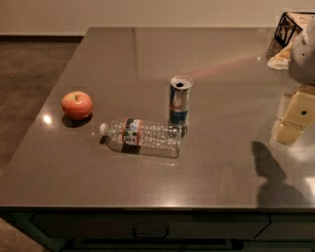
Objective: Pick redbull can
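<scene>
while the gripper hangs far right, its state unclear, the opened redbull can stands beside the bottle.

Your one camera looks down from high over the near edge of the counter toward the far wall, fairly close; the gripper hangs at the right edge.

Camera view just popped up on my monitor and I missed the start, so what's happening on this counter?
A robot is set to pick the redbull can, which stands upright on the counter, not yet grasped. Its gripper hangs at the right edge, well apart from the can. A water bottle lies on its side just in front of the can, and an apple sits further left.
</scene>
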Available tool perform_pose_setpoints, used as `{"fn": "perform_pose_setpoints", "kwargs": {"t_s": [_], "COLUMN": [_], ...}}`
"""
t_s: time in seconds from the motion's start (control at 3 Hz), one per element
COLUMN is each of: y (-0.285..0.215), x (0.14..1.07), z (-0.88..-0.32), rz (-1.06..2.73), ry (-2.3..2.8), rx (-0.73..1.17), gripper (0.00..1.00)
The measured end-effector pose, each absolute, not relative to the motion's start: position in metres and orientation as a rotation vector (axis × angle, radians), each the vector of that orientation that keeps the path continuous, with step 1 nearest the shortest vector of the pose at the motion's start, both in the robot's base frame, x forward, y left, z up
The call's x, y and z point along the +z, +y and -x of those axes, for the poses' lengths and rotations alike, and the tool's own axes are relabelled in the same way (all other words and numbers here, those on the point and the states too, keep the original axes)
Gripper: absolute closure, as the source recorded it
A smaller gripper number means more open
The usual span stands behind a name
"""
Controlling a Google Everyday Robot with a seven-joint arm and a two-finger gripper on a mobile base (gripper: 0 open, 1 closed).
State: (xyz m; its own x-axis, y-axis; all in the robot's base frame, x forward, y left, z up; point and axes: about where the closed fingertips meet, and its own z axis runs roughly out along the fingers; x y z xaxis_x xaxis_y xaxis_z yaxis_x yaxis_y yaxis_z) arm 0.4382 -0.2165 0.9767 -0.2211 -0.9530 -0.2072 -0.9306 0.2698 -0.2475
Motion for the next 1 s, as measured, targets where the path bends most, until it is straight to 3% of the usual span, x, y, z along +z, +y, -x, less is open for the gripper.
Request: {"fn": "perform_pose_setpoints", "kwargs": {"t_s": [0.33, 1.0], "y": [-0.217, -0.171], "x": [0.977, 0.959], "z": [-0.438, -0.481], "rz": [1.724, 1.684], "ry": [2.23, 2.192], "rx": [-0.1, -0.009], "gripper": [0.0, 0.0]}}
